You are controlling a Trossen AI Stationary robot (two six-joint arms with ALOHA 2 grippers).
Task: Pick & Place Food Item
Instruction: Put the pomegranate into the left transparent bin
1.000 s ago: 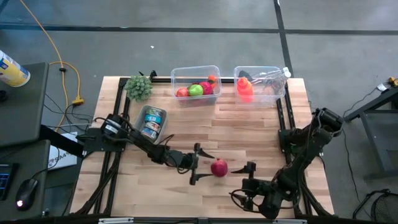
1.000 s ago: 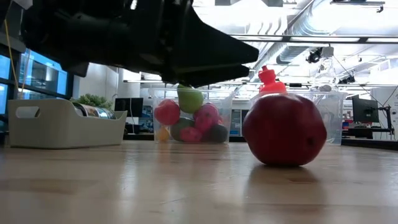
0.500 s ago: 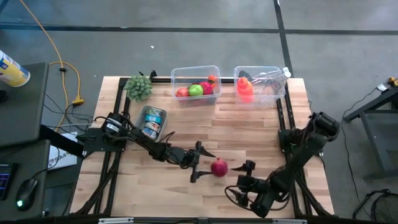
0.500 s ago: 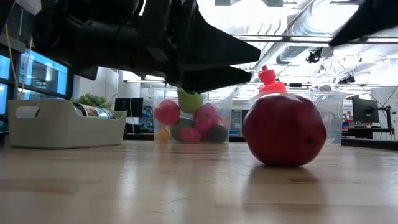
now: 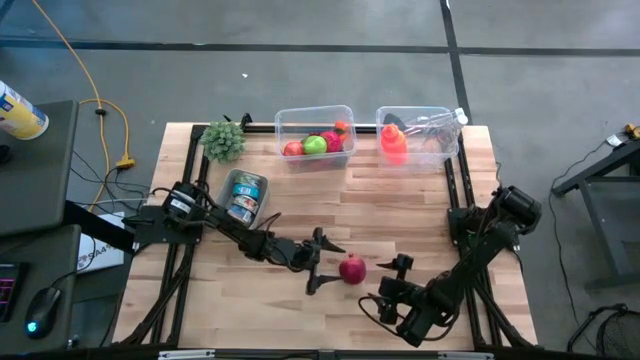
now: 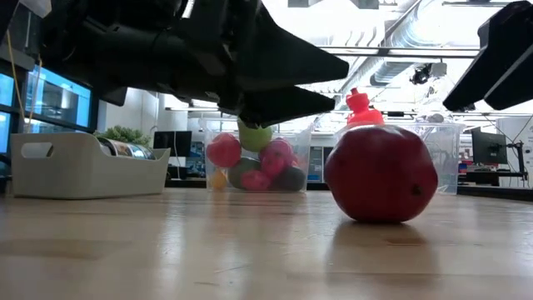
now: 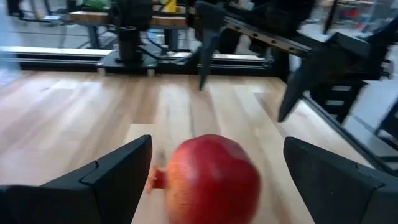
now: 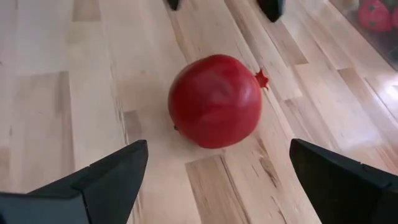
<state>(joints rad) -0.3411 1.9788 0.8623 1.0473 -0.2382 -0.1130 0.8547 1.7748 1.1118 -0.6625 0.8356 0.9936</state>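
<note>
A red pomegranate (image 5: pixel 352 269) lies on its side on the wooden table (image 5: pixel 400 210), near the front middle, its small crown (image 8: pixel 261 79) pointing sideways. My left gripper (image 5: pixel 320 263) is open and level just to the fruit's left, its fingers stopping short of the pomegranate (image 7: pixel 210 180) and higher than it. My right gripper (image 5: pixel 386 282) is open just to the fruit's right and slants down at the pomegranate (image 8: pixel 214 99). In the low view the fruit (image 6: pixel 381 173) sits below the left gripper (image 6: pixel 275 75) and the right gripper (image 6: pixel 500 58).
At the far edge stand a clear bin of fruit (image 5: pixel 315 135) and a clear bin holding an orange-red bottle (image 5: pixel 415 130). A grey tray with cans (image 5: pixel 243 195) and a green plant (image 5: pixel 224 140) sit at the far left.
My right gripper has come down and tipped further downward, drawing a little nearer to the pomegranate from the table's right. It now enters the low view at the top right. My left gripper has rolled slightly in place. The pomegranate has not moved.
</note>
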